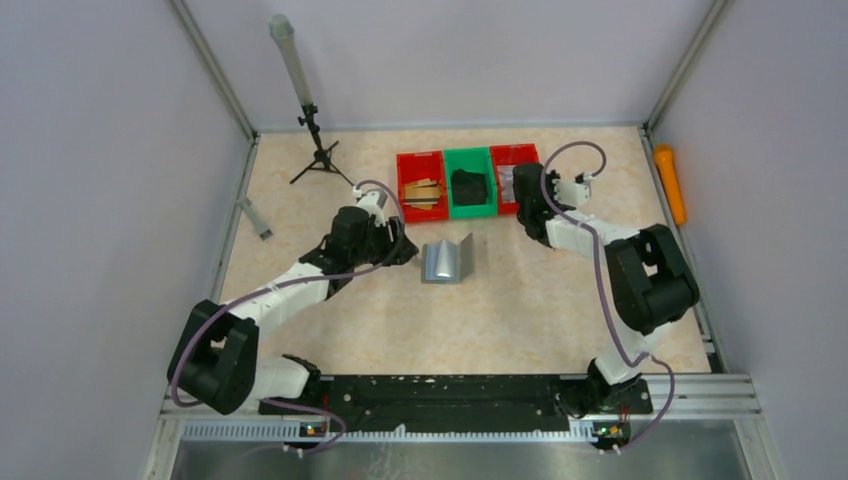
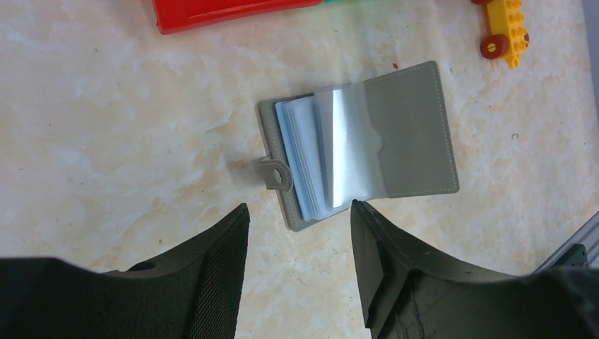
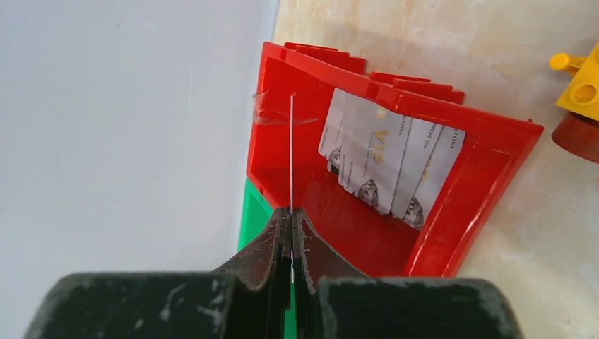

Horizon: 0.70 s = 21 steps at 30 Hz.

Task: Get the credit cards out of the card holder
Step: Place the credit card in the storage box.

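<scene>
The grey card holder (image 1: 446,260) lies open on the table; in the left wrist view (image 2: 360,141) it shows its tab, bluish pockets and a shiny sleeve. My left gripper (image 2: 299,212) is open, just left of the holder, apart from it. My right gripper (image 3: 290,213) is shut on a thin credit card (image 3: 292,152), seen edge-on, held over the right red bin (image 3: 466,183). Several white credit cards (image 3: 388,162) lie in that bin. In the top view the right gripper (image 1: 528,200) is at the right red bin (image 1: 512,155).
A left red bin (image 1: 421,185) holds tan items, and a green bin (image 1: 469,182) holds a black object. A yellow toy piece (image 2: 505,28) lies right of the holder. A small tripod (image 1: 318,150) stands at the back left. An orange object (image 1: 669,182) lies at the right wall.
</scene>
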{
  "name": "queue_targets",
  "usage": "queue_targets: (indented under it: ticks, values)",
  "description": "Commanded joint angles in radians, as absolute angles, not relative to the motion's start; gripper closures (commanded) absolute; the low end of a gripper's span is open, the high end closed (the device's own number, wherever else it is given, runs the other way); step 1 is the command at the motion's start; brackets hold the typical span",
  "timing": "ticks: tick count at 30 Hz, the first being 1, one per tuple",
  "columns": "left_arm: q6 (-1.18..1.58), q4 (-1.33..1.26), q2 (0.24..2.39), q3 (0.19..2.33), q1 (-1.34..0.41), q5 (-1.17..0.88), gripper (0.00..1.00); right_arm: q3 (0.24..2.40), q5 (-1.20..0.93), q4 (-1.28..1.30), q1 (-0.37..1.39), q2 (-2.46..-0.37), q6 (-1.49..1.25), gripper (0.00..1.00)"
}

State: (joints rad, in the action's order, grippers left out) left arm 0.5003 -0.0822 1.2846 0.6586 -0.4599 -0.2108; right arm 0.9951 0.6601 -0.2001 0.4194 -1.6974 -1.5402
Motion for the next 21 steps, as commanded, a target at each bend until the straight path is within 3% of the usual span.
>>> queue_targets:
  ticks: [1,15,18,21]
  values:
    - [0.515,-0.053,1.334,0.718,-0.465,-0.196,0.42,1.096,0.671,-0.207,0.405,-1.777,-1.590,1.00]
    - [0.511,-0.040,1.403,0.753,-0.464,-0.226,0.42,1.205,0.700,-0.230,0.405,-1.957,-1.632,0.99]
    - [0.509,-0.040,1.404,0.754,-0.464,-0.230,0.42,1.227,0.705,-0.226,0.404,-1.984,-1.636,0.96]
    - [0.507,-0.040,1.400,0.754,-0.465,-0.229,0.42,1.239,0.706,-0.209,0.404,-1.987,-1.639,0.83]
